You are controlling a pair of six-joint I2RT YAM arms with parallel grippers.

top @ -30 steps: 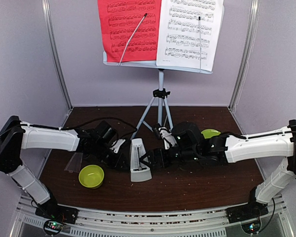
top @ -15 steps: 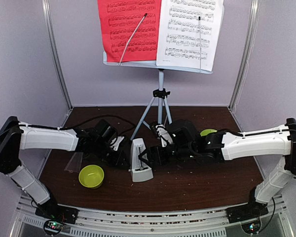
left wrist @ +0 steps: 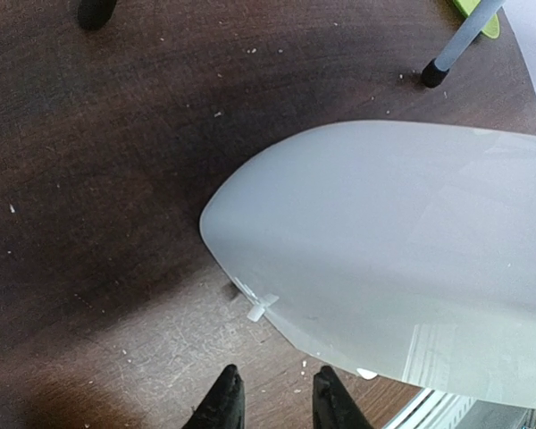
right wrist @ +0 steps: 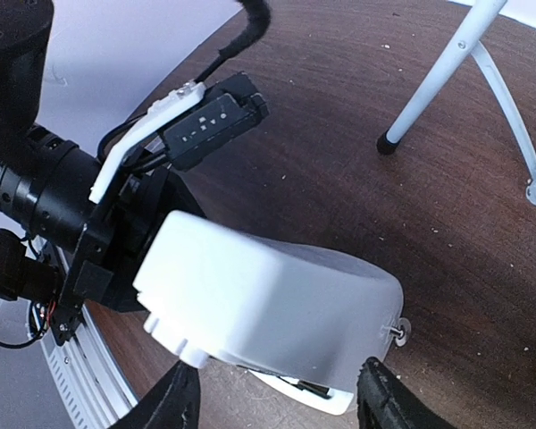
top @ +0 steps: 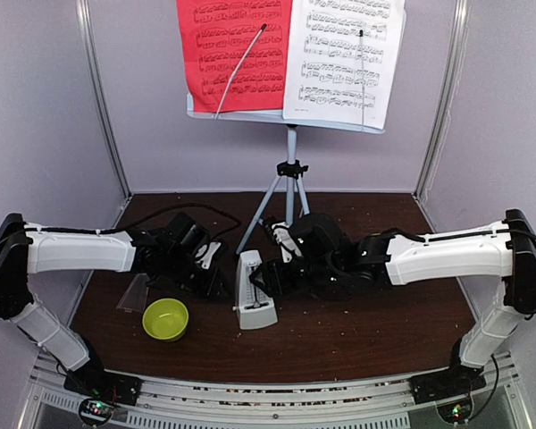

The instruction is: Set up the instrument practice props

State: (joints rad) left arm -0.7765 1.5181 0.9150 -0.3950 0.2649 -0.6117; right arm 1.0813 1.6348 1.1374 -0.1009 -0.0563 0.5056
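**Q:** Where are the practice props?

**A:** A pale music stand point(top: 291, 161) on a tripod stands at the back of a dark wooden table point(top: 357, 340). On its ledge rest a red sheet point(top: 232, 49) on the left and a white sheet point(top: 344, 58) on the right, side by side and touching. A small white pyramid metronome point(top: 252, 290) stands upright on the table in front of the tripod, between the two arms. A lime-green bowl point(top: 165, 319) sits to its left, apart from it.

**Q:** Is there any writing to read?

**A:** Both sheets carry rows of black printed music notes. Any words on them are too small to read.

**Q:** What are the grippers doing?

**A:** The right gripper point(right wrist: 280, 400) has its fingers spread on either side of the metronome's white body. Whether they press on it, I cannot tell. The left gripper point(left wrist: 275, 404) is just left of the metronome. Its fingertips are a little apart with bare table between them, and it holds nothing.
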